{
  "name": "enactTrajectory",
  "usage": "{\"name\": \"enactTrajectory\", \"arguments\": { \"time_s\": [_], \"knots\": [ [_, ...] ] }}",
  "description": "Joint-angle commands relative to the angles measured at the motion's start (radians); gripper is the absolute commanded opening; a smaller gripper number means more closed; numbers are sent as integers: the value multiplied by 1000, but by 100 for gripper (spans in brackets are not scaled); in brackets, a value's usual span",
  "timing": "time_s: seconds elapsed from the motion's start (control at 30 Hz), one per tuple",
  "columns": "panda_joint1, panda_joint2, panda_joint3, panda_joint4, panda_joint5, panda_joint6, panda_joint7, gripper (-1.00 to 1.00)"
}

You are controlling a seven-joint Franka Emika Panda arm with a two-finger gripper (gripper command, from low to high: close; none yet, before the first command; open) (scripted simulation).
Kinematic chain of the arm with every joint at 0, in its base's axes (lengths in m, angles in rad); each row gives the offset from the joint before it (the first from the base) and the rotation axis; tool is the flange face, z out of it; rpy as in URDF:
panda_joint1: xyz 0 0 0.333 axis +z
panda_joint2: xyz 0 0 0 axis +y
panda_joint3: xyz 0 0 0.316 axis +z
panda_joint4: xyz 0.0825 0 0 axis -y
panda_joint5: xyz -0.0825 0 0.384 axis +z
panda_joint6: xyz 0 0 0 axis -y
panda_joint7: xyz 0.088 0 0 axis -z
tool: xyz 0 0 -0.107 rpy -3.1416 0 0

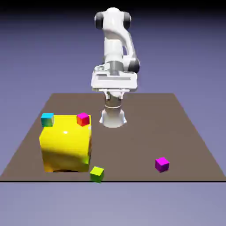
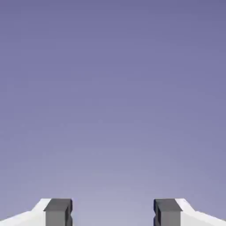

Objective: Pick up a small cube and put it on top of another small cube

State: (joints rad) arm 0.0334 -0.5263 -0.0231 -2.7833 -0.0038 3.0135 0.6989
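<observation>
The small lime-green cube (image 1: 97,174) lies near the table's front edge, just off the big yellow block's lower right corner. The other small cube, purple-magenta (image 1: 162,164), sits apart from it toward the exterior view's right. My gripper (image 1: 114,93) hangs high above the back of the table, far from both cubes. In the hand view the gripper (image 2: 113,214) is open: its two grey fingertips (image 2: 58,212) stand well apart with only the blue-violet backdrop between them. Neither cube shows in the hand view.
A big yellow block (image 1: 66,143) stands on the brown table (image 1: 141,128) at the exterior view's left. A cyan cube (image 1: 47,119) and a red-and-pink cube (image 1: 83,118) show at its top corners.
</observation>
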Motion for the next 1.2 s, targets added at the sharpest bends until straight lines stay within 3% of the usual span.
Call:
{"name": "enactTrajectory", "arguments": {
  "time_s": [0.0,0.93,1.17],
  "knots": [
    [18,36,-19,22,-3,-20,-35,0],
    [514,1051,-556,641,-91,-565,-1011,0],
    [436,1201,-494,654,-44,-429,-1036,0]
  ]
}}
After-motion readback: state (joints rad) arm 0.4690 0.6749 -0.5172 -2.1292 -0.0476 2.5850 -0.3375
